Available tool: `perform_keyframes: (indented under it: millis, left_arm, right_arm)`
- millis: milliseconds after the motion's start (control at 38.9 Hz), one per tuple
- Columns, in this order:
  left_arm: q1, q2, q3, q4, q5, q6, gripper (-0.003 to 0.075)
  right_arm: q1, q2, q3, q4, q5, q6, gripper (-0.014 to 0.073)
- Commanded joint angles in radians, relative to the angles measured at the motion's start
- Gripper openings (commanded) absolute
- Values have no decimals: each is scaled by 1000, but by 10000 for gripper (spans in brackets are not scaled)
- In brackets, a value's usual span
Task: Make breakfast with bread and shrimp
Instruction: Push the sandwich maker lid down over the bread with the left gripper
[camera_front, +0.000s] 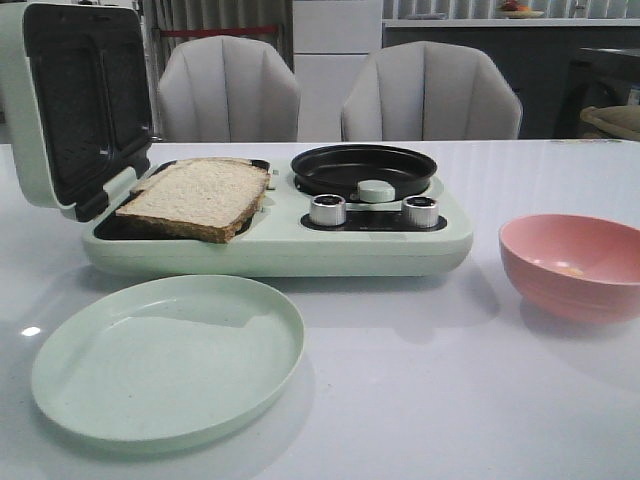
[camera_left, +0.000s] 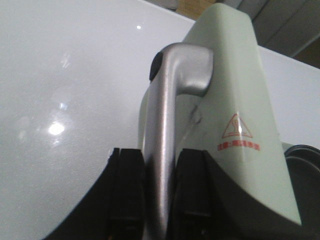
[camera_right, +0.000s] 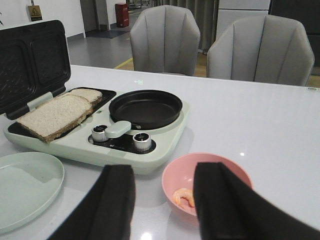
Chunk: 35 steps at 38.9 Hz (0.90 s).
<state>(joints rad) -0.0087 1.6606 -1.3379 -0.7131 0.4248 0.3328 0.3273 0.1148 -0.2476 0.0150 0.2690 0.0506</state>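
Two slices of bread lie stacked on the lower grill plate of a pale green sandwich maker; the top slice overhangs the front edge. They also show in the right wrist view. The lid stands open. My left gripper is shut on the lid's silver handle, behind the lid and hidden in the front view. The shrimp lies in a pink bowl at the right. My right gripper is open and empty above the table, beside the bowl.
A round black pan sits on the maker's right half, with two silver knobs in front. An empty pale green plate lies at front left. Two grey chairs stand behind the table.
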Motion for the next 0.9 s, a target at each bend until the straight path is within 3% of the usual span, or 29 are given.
perform_keyframes:
  millis: [0, 488, 873]
  left_arm:
    - [-63, -22, -24, -49, 6, 39, 118]
    - [-253, 124, -24, -12, 36, 74, 117]
    - [-270, 159, -28, 2, 22, 74, 117]
  right_arm:
    - [-5, 10, -28, -2, -88, -1, 395]
    - [-5, 10, -28, -2, -88, -1, 395]
    - [-5, 10, -28, -2, -88, -1, 395]
